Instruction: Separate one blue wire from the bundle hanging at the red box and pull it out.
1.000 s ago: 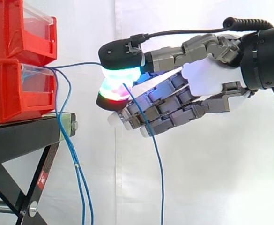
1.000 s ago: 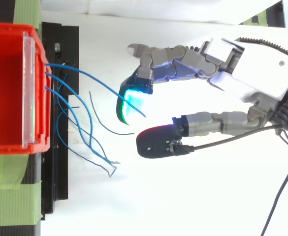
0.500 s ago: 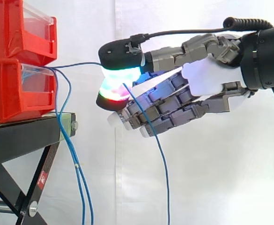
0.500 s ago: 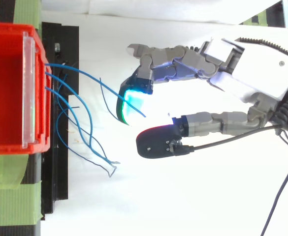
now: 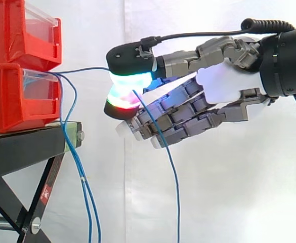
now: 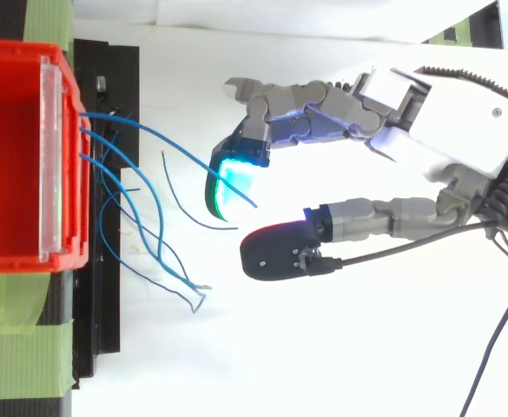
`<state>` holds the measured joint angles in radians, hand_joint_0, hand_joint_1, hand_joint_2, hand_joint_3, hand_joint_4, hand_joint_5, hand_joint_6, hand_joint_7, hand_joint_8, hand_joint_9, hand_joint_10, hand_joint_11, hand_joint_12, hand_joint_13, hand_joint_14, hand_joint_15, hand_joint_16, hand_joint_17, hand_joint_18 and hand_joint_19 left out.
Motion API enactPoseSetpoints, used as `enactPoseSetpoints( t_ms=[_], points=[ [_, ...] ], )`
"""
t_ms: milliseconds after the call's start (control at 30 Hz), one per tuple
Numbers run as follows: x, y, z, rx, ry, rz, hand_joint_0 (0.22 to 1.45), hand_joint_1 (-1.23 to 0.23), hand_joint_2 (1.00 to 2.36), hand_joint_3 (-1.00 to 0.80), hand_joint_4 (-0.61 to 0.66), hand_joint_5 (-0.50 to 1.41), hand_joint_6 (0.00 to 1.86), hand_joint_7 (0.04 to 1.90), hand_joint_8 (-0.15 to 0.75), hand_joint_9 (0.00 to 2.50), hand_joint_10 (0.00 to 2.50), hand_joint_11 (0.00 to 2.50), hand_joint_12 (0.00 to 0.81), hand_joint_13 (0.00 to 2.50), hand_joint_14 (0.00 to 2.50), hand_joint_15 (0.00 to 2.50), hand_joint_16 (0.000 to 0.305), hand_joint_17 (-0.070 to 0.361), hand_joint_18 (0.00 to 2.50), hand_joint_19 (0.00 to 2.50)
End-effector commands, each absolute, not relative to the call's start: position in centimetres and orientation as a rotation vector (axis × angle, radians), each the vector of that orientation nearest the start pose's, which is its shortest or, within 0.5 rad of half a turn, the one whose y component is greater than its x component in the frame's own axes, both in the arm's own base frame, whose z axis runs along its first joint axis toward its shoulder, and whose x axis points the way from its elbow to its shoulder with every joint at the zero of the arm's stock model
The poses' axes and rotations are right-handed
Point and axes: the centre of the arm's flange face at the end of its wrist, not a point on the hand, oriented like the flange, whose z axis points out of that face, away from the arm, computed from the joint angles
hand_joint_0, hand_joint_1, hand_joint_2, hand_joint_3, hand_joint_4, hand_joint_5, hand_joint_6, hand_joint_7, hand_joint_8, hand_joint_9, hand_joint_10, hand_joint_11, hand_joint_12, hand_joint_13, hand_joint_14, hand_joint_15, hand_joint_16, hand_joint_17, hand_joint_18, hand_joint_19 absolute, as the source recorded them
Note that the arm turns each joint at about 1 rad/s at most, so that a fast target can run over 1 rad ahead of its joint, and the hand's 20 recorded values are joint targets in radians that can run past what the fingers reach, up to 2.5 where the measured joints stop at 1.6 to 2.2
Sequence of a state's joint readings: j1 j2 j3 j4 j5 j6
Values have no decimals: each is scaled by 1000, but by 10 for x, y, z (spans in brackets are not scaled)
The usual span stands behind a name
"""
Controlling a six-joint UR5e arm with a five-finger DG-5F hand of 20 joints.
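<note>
One blue wire (image 5: 87, 69) runs nearly level from the lower red box (image 5: 16, 96) to my hand (image 5: 223, 86). Thumb and a finger pinch it between glowing pads (image 5: 130, 83), green and red in the side view. Past the pinch its free end hangs down in a long curve (image 5: 170, 167). The remaining blue wires (image 5: 79, 172) droop from the box front beside the stand. From above, the held wire (image 6: 149, 130) leaves the box (image 6: 10, 148) toward the cyan fingertip, and the hand (image 6: 436, 122) reaches in from the right. The other fingers are curled under, holding nothing.
A second red bin (image 5: 16, 30) is stacked on the lower one. Both rest on a black stand (image 5: 26, 152) with crossed legs. Green tape (image 6: 19, 356) marks the stand's top. A white curtain hangs behind.
The hand has stayed in place with the wire pinched. Only the wire's hanging free end has swung a little from side to side.
</note>
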<state>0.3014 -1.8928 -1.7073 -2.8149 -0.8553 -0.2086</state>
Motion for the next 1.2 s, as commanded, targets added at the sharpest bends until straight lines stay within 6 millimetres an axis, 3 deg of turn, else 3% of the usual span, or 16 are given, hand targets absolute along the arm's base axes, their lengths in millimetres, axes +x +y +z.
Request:
enactPoseSetpoints(
  t_ms=[0, 1167],
  points=[
    [582, -27, 283, 1282, 1133, 644, 650, -879, 1018, -202, 81, -157, 743, 1179, 254, 568, 14, 448, 374, 100, 3, 100, 60, 134, 154, 131],
    [582, -27, 283, 1282, 1133, 644, 649, -877, 1019, -191, 74, -160, 750, 1164, 258, 587, 13, 475, 375, 110, 3, 106, 59, 134, 162, 129]
  ],
)
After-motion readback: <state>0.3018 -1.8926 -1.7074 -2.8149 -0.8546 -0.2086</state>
